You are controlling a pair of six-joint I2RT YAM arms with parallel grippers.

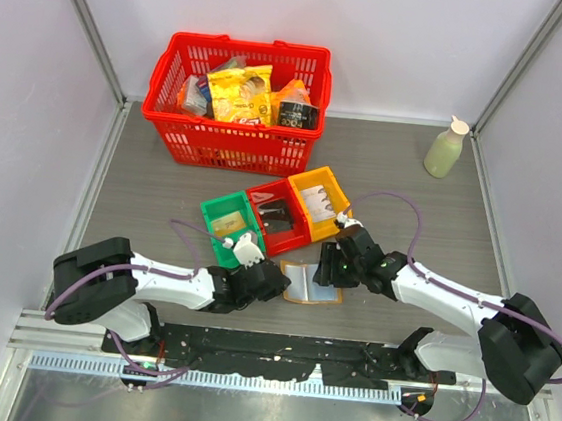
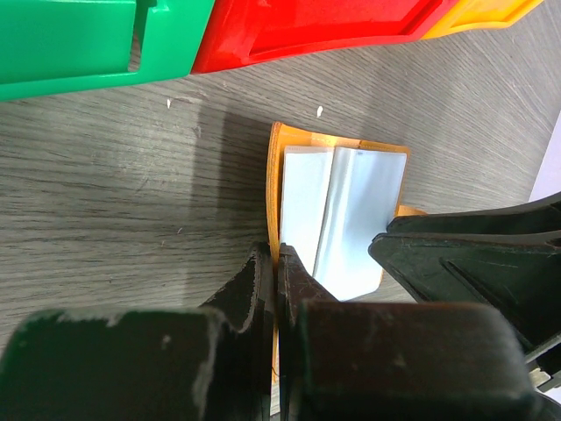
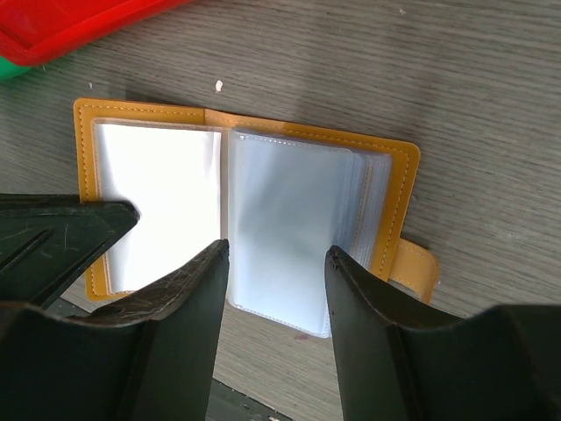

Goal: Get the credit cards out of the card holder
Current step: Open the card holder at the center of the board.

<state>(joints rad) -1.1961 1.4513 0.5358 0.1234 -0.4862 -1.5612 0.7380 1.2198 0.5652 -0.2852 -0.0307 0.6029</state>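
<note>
Left gripper point(image 2: 276, 263) is clenched on the card holder point(image 3: 399, 202) at its cover edge; right gripper point(image 3: 276, 281) gapes over its slick, floppy sleeves point(image 3: 289, 219). I'd pinch a stiff credit card point(image 3: 158, 202) by its exposed edge.

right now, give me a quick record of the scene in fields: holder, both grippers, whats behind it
card holder: lying open on the table, clear sleeves facing up
left gripper: shut on the holder's orange cover edge
right gripper: open, fingers either side of the sleeve stack, not closed on it
behind holder: green bin, red bin, yellow bin side by side
</note>
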